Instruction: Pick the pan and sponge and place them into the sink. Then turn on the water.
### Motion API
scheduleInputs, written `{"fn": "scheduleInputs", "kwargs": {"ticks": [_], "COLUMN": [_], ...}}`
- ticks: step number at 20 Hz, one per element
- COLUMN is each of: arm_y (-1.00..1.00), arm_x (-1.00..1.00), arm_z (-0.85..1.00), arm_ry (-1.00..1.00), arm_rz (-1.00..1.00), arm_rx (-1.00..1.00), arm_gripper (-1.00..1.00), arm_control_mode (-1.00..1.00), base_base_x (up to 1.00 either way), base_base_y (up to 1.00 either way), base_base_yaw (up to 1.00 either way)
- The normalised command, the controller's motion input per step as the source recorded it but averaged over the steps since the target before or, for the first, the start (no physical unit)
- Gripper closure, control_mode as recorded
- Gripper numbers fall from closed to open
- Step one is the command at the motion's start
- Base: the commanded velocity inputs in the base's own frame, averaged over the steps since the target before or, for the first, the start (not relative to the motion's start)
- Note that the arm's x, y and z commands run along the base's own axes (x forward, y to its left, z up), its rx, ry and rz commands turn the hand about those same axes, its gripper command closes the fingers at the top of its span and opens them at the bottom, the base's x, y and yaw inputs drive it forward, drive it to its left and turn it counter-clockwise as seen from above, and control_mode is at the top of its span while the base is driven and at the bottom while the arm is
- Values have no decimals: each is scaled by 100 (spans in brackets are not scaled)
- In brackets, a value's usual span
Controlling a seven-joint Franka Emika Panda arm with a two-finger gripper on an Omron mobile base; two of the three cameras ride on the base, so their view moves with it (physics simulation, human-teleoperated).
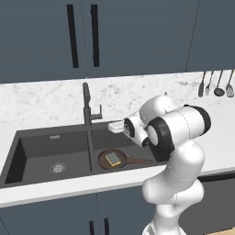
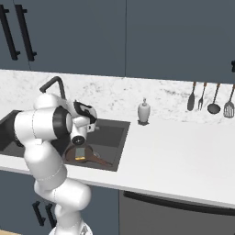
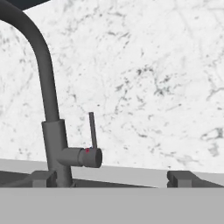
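Note:
The dark reddish-brown pan (image 1: 106, 161) lies in the right basin of the dark grey sink (image 1: 36, 151), its thin handle pointing right. The yellow sponge (image 1: 113, 159) rests flat inside the pan. From the right base view, the pan (image 2: 71, 156) and sponge (image 2: 80, 153) show just below my arm. My gripper (image 1: 114, 126) hovers over the back of the right basin, open and empty, facing the faucet (image 1: 86, 105). In the hand view my gripper (image 3: 113, 178) points at the faucet (image 3: 47, 87) and its upright lever (image 3: 92, 130). I see no water at the spout.
A white soap dispenser (image 2: 143, 111) stands on the counter behind the sink's right end. Ladles and spatulas (image 2: 211, 98) hang on the marble backsplash at the far right. Dark cabinets hang above. The left basin holds just its steel drain (image 1: 57, 168).

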Motion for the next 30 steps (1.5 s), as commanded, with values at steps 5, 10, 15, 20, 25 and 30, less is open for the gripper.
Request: {"fn": "scheduleInputs", "kwargs": {"ticks": [5,10,15,20,25,30], "arm_y": [4,41,25,5,14,12], "arm_x": [33,17,9,17,26,23], "arm_z": [0,0,0,0,0,0], "arm_ry": [0,1,0,0,0,0], "arm_rz": [0,0,0,0,0,0], "arm_rx": [0,-1,-1,0,0,0], "arm_gripper": [-100,-100,-100,-100,-100,-100], "arm_control_mode": [-100,-100,-100,-100,-100,-100], "base_base_x": [0,0,0,0,0,0], "base_base_y": [0,0,0,0,0,0], "base_base_yaw": [0,0,0,0,0,0]}}
